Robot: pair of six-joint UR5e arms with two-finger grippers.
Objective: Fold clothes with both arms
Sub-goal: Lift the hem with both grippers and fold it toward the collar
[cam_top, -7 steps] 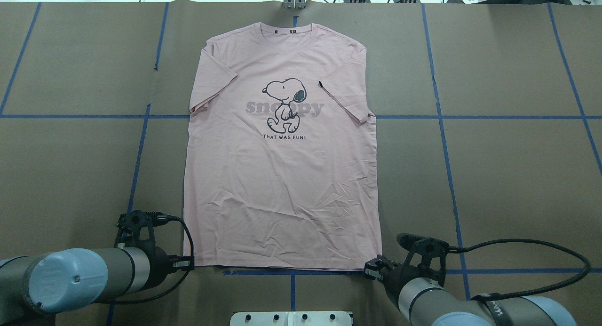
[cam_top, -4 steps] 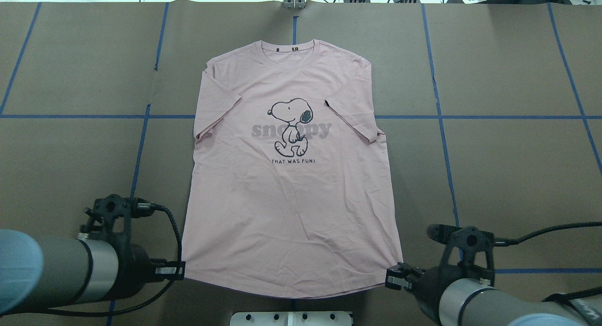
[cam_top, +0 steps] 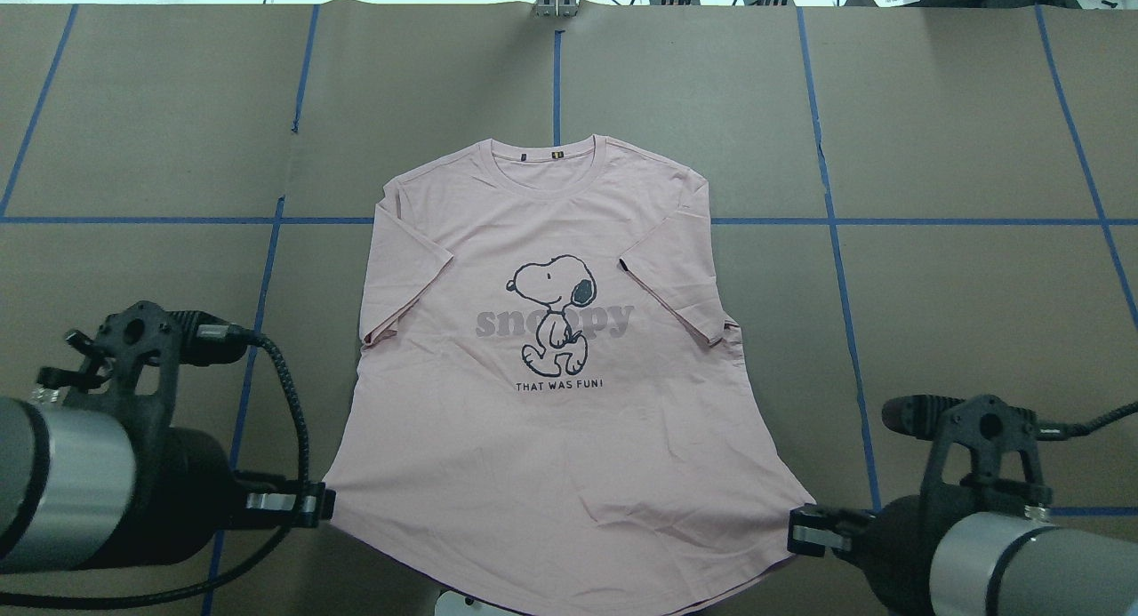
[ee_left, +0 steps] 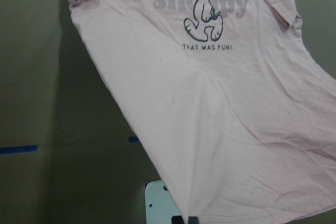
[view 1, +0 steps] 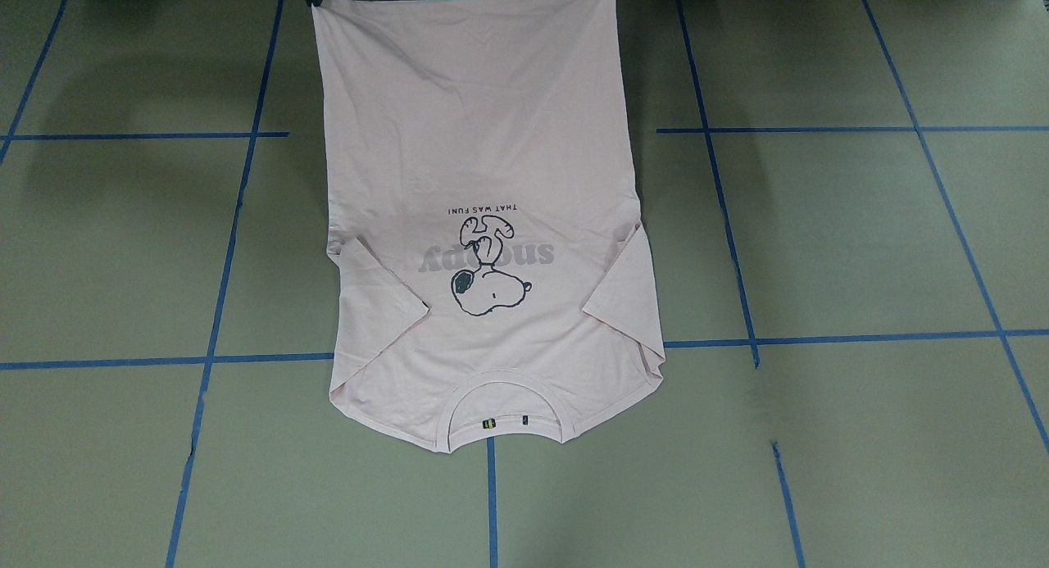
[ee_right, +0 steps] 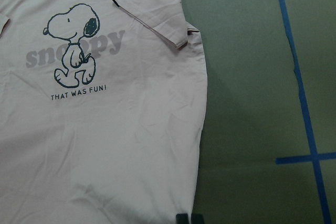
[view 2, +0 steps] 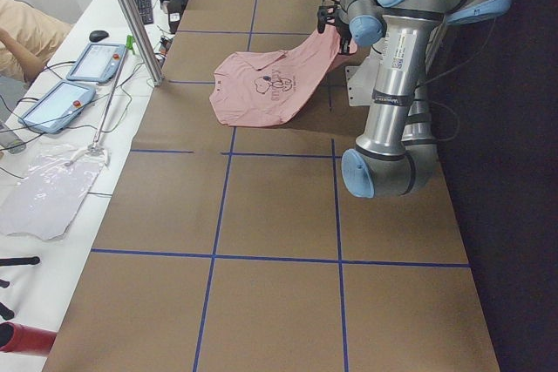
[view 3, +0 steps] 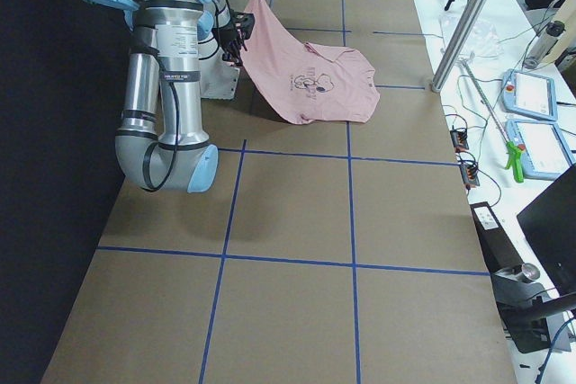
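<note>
overhead exterior: t-shirt (cam_top: 569, 456), judged light, limp; your left gripper (cam_top: 322, 502) and right gripper (cam_top: 794, 532) each pinch a hem corner, the sensible hold.

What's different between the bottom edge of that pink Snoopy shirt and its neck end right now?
The bottom edge is lifted off the table, pinched at its corners by the left gripper and right gripper; the neck end lies flat on the table. The bottom edge is stretched wide and curved; the neck end is narrower, with both sleeves folded inward over the front. Both belong to one pale pink T-shirt, print side up.
</note>
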